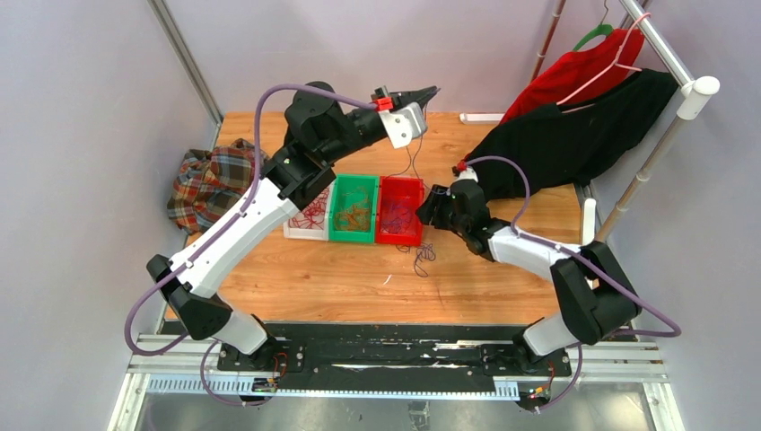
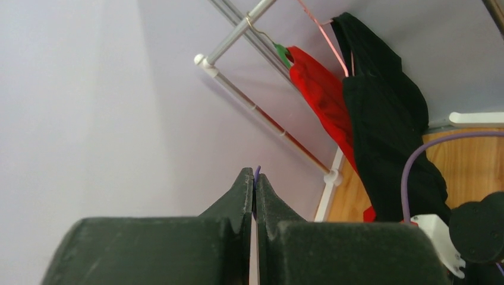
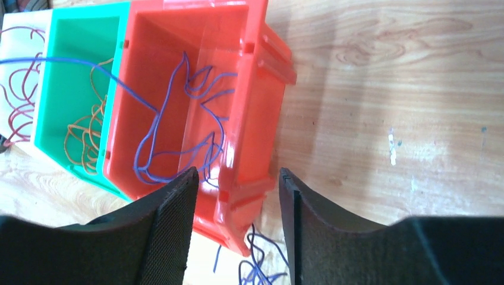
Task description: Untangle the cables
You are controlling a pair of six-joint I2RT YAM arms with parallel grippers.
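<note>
Three bins stand side by side mid-table. The white bin (image 1: 305, 220) holds red cables (image 3: 18, 107), the green bin (image 1: 353, 208) orange cables (image 3: 86, 130), and the red bin (image 1: 400, 210) dark purple cables (image 3: 178, 119). My left gripper (image 1: 422, 94) is raised high over the table's back and is shut on a purple cable, whose tip (image 2: 257, 172) shows between the fingertips. Its thin strand (image 1: 415, 153) hangs down toward the red bin. My right gripper (image 3: 238, 175) is open just above the red bin's near right corner, with nothing in it. A small purple tangle (image 1: 424, 254) lies on the table in front of that bin.
A plaid cloth (image 1: 211, 184) lies at the table's left edge. Black (image 1: 574, 135) and red (image 1: 574, 72) garments hang from a rack at the back right, draping onto the table. A white bar (image 1: 482, 117) lies along the back edge.
</note>
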